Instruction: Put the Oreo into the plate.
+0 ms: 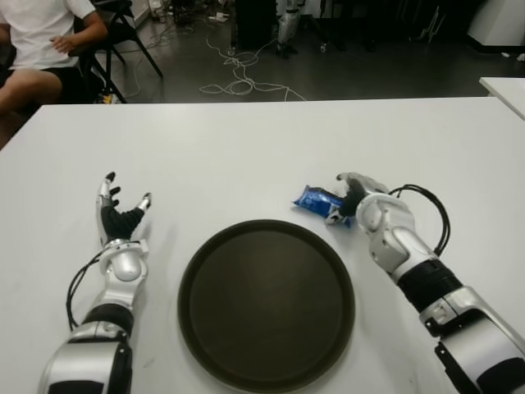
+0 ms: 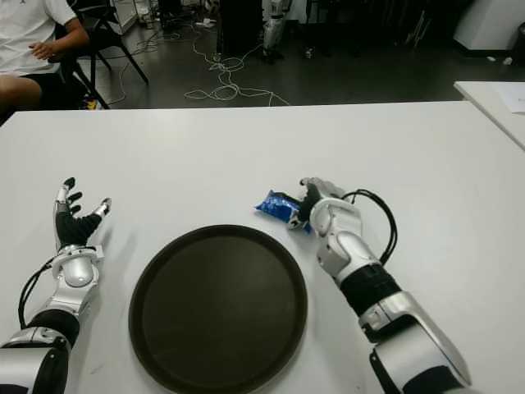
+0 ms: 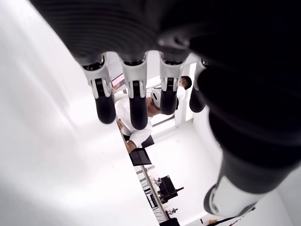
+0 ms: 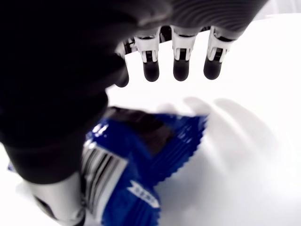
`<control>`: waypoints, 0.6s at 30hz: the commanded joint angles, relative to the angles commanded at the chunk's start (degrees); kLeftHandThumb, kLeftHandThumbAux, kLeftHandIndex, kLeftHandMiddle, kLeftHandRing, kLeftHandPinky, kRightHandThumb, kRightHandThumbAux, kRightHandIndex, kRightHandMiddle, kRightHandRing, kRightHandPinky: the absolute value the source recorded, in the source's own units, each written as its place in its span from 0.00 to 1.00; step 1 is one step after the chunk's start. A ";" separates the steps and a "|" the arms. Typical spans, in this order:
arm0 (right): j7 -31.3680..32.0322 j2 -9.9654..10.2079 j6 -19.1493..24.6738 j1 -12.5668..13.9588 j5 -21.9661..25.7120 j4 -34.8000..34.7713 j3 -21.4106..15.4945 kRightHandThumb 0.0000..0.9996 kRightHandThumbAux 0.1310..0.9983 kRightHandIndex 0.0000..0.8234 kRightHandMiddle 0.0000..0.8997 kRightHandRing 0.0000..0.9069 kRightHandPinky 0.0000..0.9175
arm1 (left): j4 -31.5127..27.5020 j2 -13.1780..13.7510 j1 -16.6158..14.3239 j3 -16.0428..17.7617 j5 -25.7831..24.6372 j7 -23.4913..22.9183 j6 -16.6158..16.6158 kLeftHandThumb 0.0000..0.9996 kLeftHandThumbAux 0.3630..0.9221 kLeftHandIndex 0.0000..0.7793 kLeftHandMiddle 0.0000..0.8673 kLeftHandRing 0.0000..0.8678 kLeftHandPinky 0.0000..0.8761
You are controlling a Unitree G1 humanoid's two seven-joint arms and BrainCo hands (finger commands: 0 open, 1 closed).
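The Oreo (image 1: 314, 199) is a blue packet lying on the white table (image 1: 246, 139), just beyond the upper right rim of the dark round plate (image 1: 267, 312). My right hand (image 1: 344, 199) is at the packet's right end. In the right wrist view its fingers (image 4: 181, 66) stretch out straight above the Oreo (image 4: 146, 155) without closing on it, and the thumb sits close beside the wrapper. Left of the plate, my left hand (image 1: 120, 210) is held on edge, palm facing inward, with its fingers spread and nothing in it.
A person (image 1: 41, 37) sits on a chair beyond the table's far left corner. Cables (image 1: 238, 78) lie on the dark floor behind. The corner of another white table (image 1: 507, 86) shows at the far right.
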 joint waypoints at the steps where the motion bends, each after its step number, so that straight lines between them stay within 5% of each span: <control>1: 0.02 -0.06 -0.24 -0.04 0.13 0.16 -0.02 0.00 0.76 0.04 0.05 0.03 0.00 | 0.04 0.00 -0.01 0.03 -0.03 -0.03 -0.07 0.23 0.74 0.14 0.14 0.16 0.23; 18: -1.02 -0.04 -3.79 -0.35 0.48 2.46 -0.21 0.00 0.78 0.05 0.06 0.03 0.00 | 0.07 -0.05 -0.01 0.01 -0.04 -0.11 -0.11 0.22 0.74 0.14 0.14 0.16 0.20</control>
